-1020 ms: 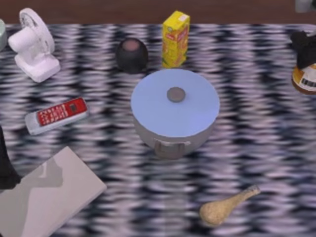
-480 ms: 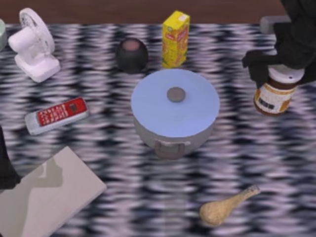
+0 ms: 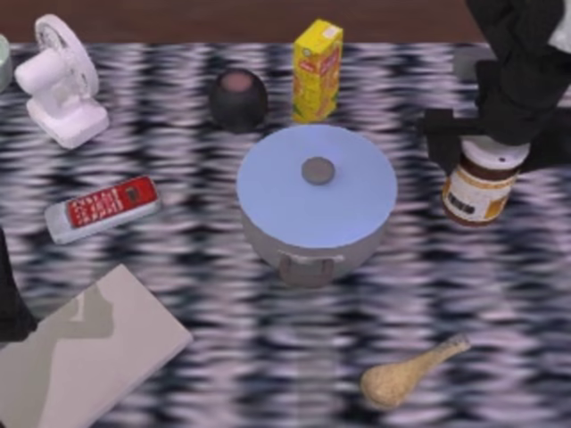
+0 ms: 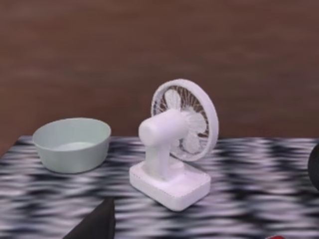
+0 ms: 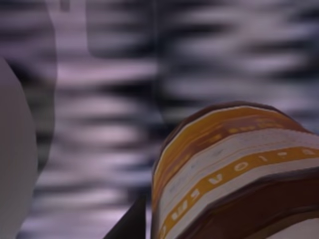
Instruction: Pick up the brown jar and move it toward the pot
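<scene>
The brown jar (image 3: 473,194), with a white lid and an orange-yellow label, hangs tilted above the cloth just right of the pot (image 3: 317,192). My right gripper (image 3: 489,153) is shut on the jar's top, coming from the upper right. In the right wrist view the jar (image 5: 234,169) fills the near side, with one dark finger (image 5: 132,224) beside it and the pot's grey wall (image 5: 15,164) at the edge. The pot is grey, with a pale blue lid and a small knob. My left arm (image 3: 9,299) is parked at the left edge, with one finger (image 4: 99,224) showing well off to the side.
A dark squat vessel (image 3: 238,98) and a yellow carton (image 3: 317,69) stand behind the pot. A white fan (image 3: 61,80), a red-and-white phone (image 3: 101,208) and a grey slab (image 3: 85,352) lie at the left. A wooden pestle-like object (image 3: 410,370) lies at the front right. A pale bowl (image 4: 72,144) stands by the fan.
My right arm has carried the jar from the right edge leftward and a little forward, so it now hangs close to the pot. The left arm has not moved.
</scene>
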Tool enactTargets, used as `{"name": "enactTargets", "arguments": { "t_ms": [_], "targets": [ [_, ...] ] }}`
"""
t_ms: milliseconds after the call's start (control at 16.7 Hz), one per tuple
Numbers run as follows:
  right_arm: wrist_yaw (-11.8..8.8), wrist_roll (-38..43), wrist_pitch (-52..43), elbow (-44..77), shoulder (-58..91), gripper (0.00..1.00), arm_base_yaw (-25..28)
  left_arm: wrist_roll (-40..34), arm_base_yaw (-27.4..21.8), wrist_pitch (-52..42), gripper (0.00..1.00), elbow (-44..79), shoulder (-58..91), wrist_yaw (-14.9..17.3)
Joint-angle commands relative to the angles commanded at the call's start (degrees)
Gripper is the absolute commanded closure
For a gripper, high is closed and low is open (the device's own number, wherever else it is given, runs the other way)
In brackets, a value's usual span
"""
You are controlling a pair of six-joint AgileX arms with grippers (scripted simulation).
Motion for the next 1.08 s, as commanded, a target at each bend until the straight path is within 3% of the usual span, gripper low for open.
{"name": "enactTargets", "arguments": {
  "t_ms": [420,720,1080],
  "targets": [
    [0.14,-0.09,8.92,-5.17,3.27,1.0,0.15,0.0,0.0,0.0,0.0,0.0,0.0,0.0],
    [0.18,-0.08,9.76,-5.77,3.7,1.0,0.16,0.0,0.0,0.0,0.0,0.0,0.0,0.0],
    [0.18,-0.08,9.76,-5.77,3.7,0.55,0.16,0.0,0.0,0.0,0.0,0.0,0.0,0.0]
  ]
}}
